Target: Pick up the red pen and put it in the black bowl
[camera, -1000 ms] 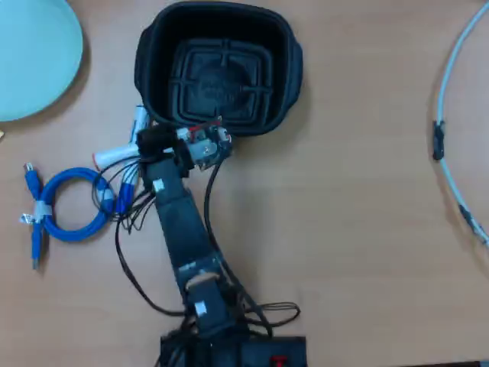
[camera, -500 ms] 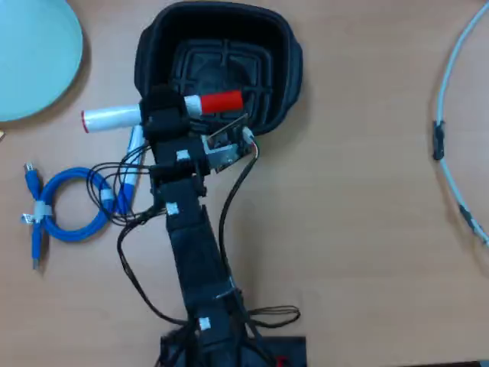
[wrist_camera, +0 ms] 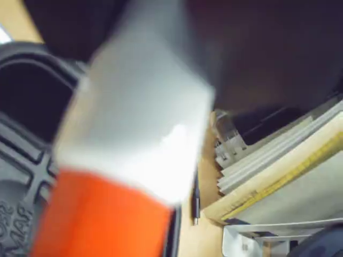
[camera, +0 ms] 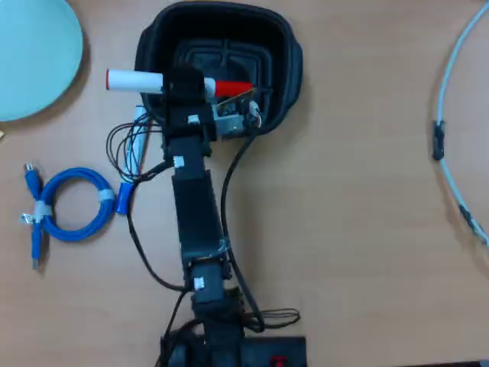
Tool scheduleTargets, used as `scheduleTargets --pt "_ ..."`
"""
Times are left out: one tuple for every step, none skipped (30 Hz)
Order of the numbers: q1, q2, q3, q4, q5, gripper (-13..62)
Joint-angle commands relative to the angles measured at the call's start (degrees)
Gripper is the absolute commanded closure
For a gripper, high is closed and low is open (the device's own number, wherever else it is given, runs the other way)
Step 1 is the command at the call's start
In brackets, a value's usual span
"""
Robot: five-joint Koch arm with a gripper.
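One job is left: the claw (camera: 183,86) pinches the red pen (camera: 134,80) over the black bowl (camera: 283,69), upper middle, not yet dropped.

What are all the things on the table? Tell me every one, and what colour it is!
Red pen: one, white with a red cap, held crosswise above the bowl's left rim in the overhead view.
Black bowl: one, black, top middle of the table.
Blue-capped marker: one, white and blue, lying left of the arm, partly hidden.
Blue cable: one, blue, coiled at the left.
Plate: one, pale blue, top left corner.
Light blue cable: one, light blue with black parts, curving down the right edge.
Table: one, light brown wood.
Arm: one, black, reaching up from the bottom edge.
Gripper: one, black, shut on the pen.
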State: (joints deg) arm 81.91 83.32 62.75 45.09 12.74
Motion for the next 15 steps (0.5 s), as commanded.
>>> scheduleTargets --pt "0.0 -2.02 -7.65 -8.0 0.44 55.9" --pt "0.0 -3.08 -8.0 -8.0 0.44 55.9" --pt "0.09 -3.78 -8.35 -7.91 0.53 55.9" --pt "0.26 -4.39 -8.44 -7.91 0.53 55.9" --pt "0.62 -4.83 -8.26 -7.91 0.53 55.9" --pt "0.88 -5.19 -7.82 -7.91 0.53 55.9" --pt "0.88 -5.63 -7.56 -7.73 0.53 55.9" --pt "0.97 -6.24 -7.03 -7.73 0.53 55.9" --pt "1.05 -6.94 -6.5 -7.91 0.53 55.9" --pt "1.23 -7.47 -6.5 -7.91 0.53 56.0" --pt "1.41 -7.82 -6.77 -7.91 0.62 55.9" --pt "1.58 -8.44 -7.03 -7.91 0.79 56.0" --pt "1.58 -9.4 -7.21 -8.09 0.97 55.9" --pt "1.58 -10.2 -7.29 -8.35 1.32 56.0" --pt "1.67 -10.9 -7.21 -8.96 2.29 55.9"
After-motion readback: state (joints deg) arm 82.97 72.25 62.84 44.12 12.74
